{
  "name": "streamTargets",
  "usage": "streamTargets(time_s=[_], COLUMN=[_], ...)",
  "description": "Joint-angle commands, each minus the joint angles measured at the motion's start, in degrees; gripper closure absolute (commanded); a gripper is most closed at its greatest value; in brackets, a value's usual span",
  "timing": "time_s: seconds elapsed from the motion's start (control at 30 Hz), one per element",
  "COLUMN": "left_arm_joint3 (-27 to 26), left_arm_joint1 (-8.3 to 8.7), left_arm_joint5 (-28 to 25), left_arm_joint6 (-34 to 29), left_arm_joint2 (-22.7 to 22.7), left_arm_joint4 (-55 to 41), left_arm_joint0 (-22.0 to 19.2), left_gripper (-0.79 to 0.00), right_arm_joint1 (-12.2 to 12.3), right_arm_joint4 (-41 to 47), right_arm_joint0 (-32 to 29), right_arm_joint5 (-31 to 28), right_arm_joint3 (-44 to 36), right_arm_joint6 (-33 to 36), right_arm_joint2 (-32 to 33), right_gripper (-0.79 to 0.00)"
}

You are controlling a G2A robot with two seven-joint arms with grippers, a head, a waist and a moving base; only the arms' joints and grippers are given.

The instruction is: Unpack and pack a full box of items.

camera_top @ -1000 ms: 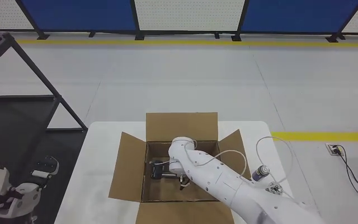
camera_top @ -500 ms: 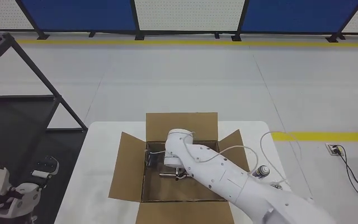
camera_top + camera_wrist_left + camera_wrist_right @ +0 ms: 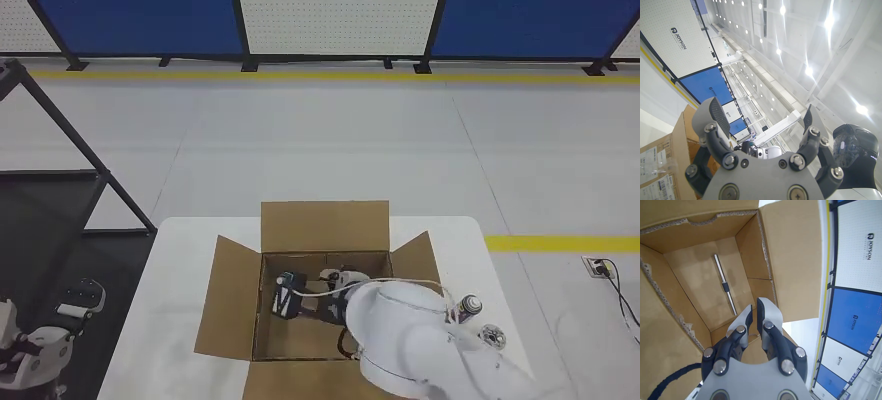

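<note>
An open cardboard box (image 3: 325,226) stands in the middle of the white table (image 3: 175,300). My right arm leans in over it from the near right. My right gripper (image 3: 288,297) hangs above the box's left part. In the right wrist view the right gripper (image 3: 754,303) is nearly shut, with nothing between its pads. Below it, on the floor of the box (image 3: 791,256), lies a thin metal rod (image 3: 726,285) with a black collar. My left gripper (image 3: 762,108) is open, holds nothing and points up at the ceiling to the left of the table.
Two small cans (image 3: 468,305) (image 3: 490,336) stand on the table to the right of the box. The box's flaps are spread outwards on all sides. Bare table (image 3: 165,350) lies to the left of the box.
My right arm has swung back toward the near right and now looms larger in the top view. Its gripper stays over the box's left part. The arm now covers the rod there.
</note>
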Motion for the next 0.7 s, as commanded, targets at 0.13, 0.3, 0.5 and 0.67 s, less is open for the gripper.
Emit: streamTargets(time_s=[0.13, 0.3, 0.5, 0.67], left_arm_joint3=[0.0, 0.0, 0.0, 0.0], left_arm_joint1=[0.0, 0.0, 0.0, 0.0], left_arm_joint5=[0.0, 0.0, 0.0, 0.0], left_arm_joint6=[0.0, 0.0, 0.0, 0.0], left_arm_joint2=[0.0, 0.0, 0.0, 0.0], left_arm_joint4=[0.0, 0.0, 0.0, 0.0], left_arm_joint0=[0.0, 0.0, 0.0, 0.0], left_gripper=[-0.785, -0.785, -0.785, -0.785], right_arm_joint1=[5.1, 7.2, 8.7, 9.1], right_arm_joint4=[-3.2, -1.1, 4.7, 10.7], right_arm_joint0=[-11.7, -20.3, -32.5, -44.2], right_arm_joint5=[-4.5, -6.6, -7.6, -7.1], right_arm_joint3=[-14.6, -19.5, -20.0, -20.0], right_arm_joint6=[-4.5, -7.9, -21.3, -31.7], right_arm_joint2=[12.4, 24.4, 41.7, 54.9], right_gripper=[-0.437, -0.785, -0.785, -0.785])
